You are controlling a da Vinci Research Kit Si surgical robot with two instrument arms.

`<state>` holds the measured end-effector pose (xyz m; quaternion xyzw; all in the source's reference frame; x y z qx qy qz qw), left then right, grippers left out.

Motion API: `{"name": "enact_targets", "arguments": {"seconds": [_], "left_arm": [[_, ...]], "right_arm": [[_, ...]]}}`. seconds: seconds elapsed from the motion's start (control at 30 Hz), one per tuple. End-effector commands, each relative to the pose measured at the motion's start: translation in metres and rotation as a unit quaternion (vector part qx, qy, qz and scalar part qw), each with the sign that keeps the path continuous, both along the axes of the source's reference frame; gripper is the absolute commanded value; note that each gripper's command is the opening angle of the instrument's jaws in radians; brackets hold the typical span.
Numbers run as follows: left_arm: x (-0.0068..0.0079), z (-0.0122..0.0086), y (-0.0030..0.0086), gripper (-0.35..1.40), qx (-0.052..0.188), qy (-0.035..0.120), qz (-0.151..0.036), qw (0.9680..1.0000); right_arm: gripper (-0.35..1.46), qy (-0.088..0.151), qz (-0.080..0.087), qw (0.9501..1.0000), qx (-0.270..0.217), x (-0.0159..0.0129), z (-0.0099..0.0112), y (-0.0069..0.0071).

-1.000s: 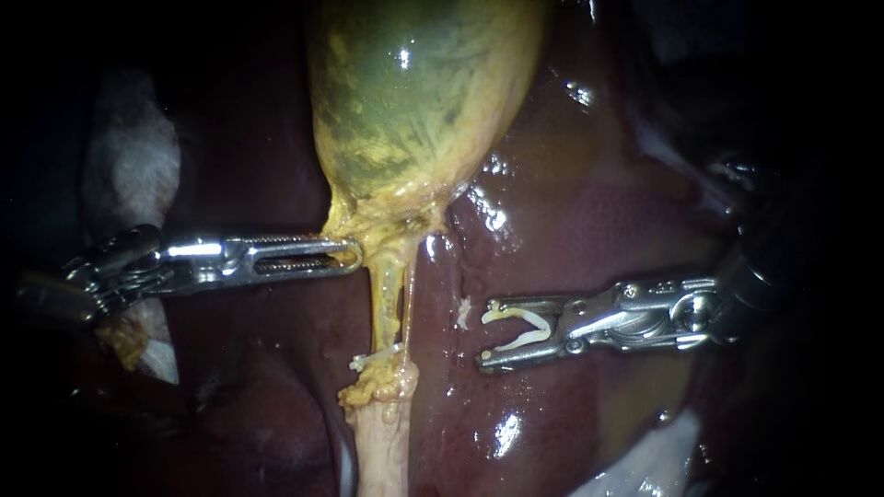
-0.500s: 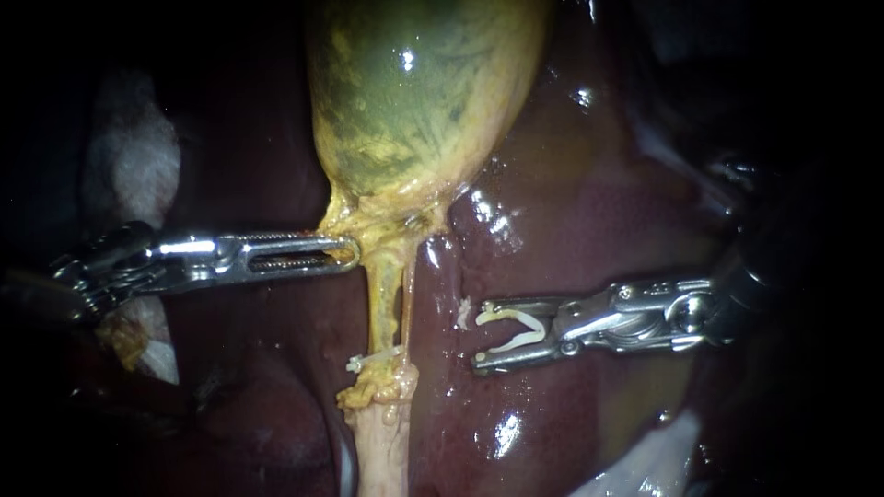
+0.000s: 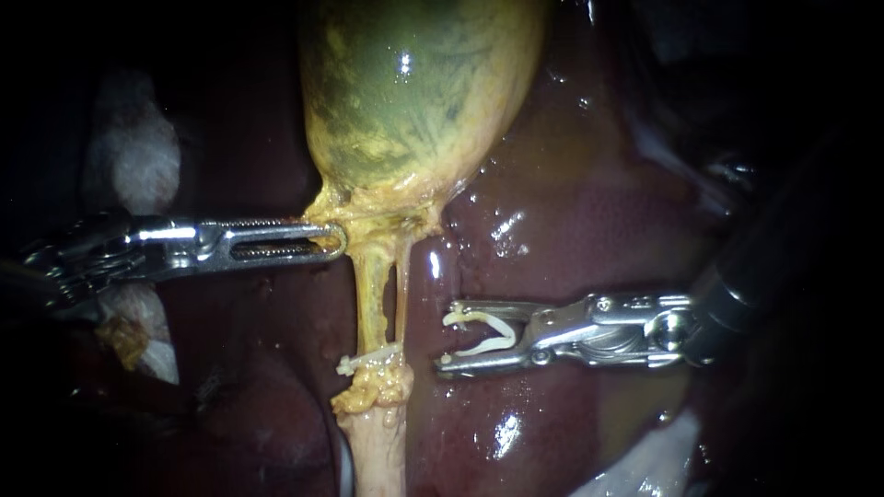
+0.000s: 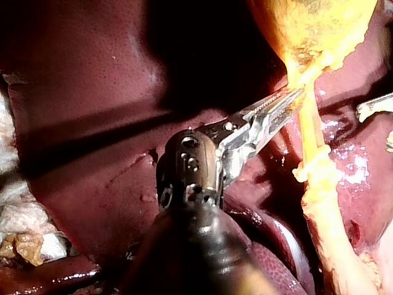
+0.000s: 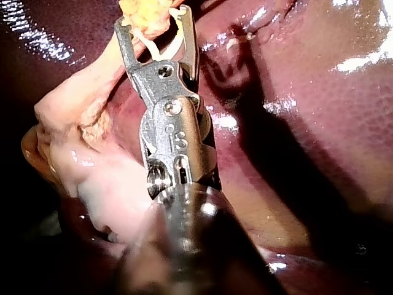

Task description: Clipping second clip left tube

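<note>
Over wet liver (image 3: 589,212), the right instrument's hand (image 3: 447,338), spread around an open clip (image 3: 474,351), has been advanced near the right tube, not yet straddling it; the left instrument's hand (image 3: 333,241) is clamped on the gallbladder (image 3: 414,92) neck.

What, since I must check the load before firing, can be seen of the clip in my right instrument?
The clip is a pale, plastic-looking V, its two curved legs spread open toward the tubes. It sits between the jaws of the right instrument, a leg along each, held from both sides. In the endoscope view it lies over the liver, just short of the tubes.
</note>
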<state>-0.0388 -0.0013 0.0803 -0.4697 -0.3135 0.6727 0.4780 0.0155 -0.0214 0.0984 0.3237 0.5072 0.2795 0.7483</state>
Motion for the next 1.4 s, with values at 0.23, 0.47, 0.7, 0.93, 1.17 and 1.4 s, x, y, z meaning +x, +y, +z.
{"name": "enact_targets", "arguments": {"seconds": [0.23,0.47,0.7,0.93,1.17,1.4], "left_arm": [[0.0,-0.0001,-0.0001,-0.06,0.0,0.0,0.0,1.0],[0.0,-0.0001,-0.0001,-0.06,0.0,0.0,0.0,1.0],[-0.0001,-0.0001,-0.0002,-0.06,0.0,0.0,-0.001,1.0],[-0.0002,-0.0002,-0.0001,-0.06,0.0,0.001,-0.001,1.0],[-0.0002,-0.0002,-0.0002,-0.06,0.0,0.001,-0.001,1.0],[-0.0003,-0.0002,-0.0002,-0.06,0.0,0.001,-0.001,1.0]], "right_arm": [[0.59,-0.011,0.022,0.9976,0.064,0.0034,0.0,-0.0002],[0.59,-0.019,0.032,0.9922,0.119,0.0051,0.0009,-0.0001],[0.55,-0.026,0.043,0.9876,0.149,0.0052,0.002,0.0003],[0.53,-0.028,0.048,0.9847,0.165,0.005,0.0025,0.0004],[0.53,-0.06,0.057,0.9835,0.16,0.005,0.003,0.0005],[0.53,-0.073,0.053,0.9831,0.159,0.005,0.0034,0.0007]]}}
